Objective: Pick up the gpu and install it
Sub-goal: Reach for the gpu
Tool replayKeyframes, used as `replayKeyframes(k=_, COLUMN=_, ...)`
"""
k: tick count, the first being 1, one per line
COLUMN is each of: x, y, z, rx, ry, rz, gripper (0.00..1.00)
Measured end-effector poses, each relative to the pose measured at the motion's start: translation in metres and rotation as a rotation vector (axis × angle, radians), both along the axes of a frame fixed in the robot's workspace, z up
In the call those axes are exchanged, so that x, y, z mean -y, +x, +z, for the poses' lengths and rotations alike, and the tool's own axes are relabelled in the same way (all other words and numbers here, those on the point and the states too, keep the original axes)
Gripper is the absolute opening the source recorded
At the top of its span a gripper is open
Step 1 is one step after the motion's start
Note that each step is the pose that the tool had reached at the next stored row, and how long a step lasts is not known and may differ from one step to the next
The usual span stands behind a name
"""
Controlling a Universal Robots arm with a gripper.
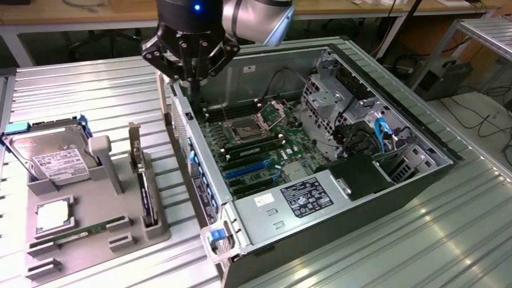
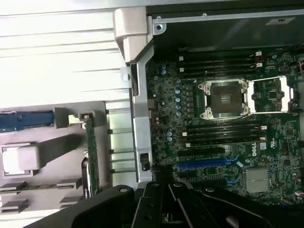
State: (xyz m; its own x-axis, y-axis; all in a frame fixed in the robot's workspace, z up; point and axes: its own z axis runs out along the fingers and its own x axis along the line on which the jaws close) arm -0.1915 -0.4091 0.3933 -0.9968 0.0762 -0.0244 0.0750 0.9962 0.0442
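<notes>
Gpu [image 1: 145,189] stands on edge in the tray [image 1: 112,210] on the tabletop [image 1: 96,90], beside the case [image 1: 424,156]. Gripper [image 1: 192,84] hovers over case's rear wall, closed up, empty. Card's prob. light, stiff, fragile: take it by the board edges, not fan or components

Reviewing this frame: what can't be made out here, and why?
1. gpu: exterior view, standing edge-on in the grey holder; its faces barely show.
2. motherboard: wrist view, one stretch covered by the gripper.
3. hard drive: exterior view, label print too small to read.
</notes>
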Motion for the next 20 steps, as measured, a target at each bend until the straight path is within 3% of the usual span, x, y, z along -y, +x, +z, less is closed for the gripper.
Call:
replayKeyframes(k=8, x=0.012, y=-0.051, z=-0.0033, rx=0.0, ry=-0.0009, rz=0.0, gripper=0.11)
replayKeyframes(k=14, x=0.0186, y=-0.071, z=-0.007, rx=0.0, ry=-0.0061, rz=0.0, gripper=0.11)
replayKeyframes(k=20, x=0.0315, y=-0.088, z=-0.0154, rx=-0.0004, ry=-0.0122, rz=0.0, gripper=0.11)
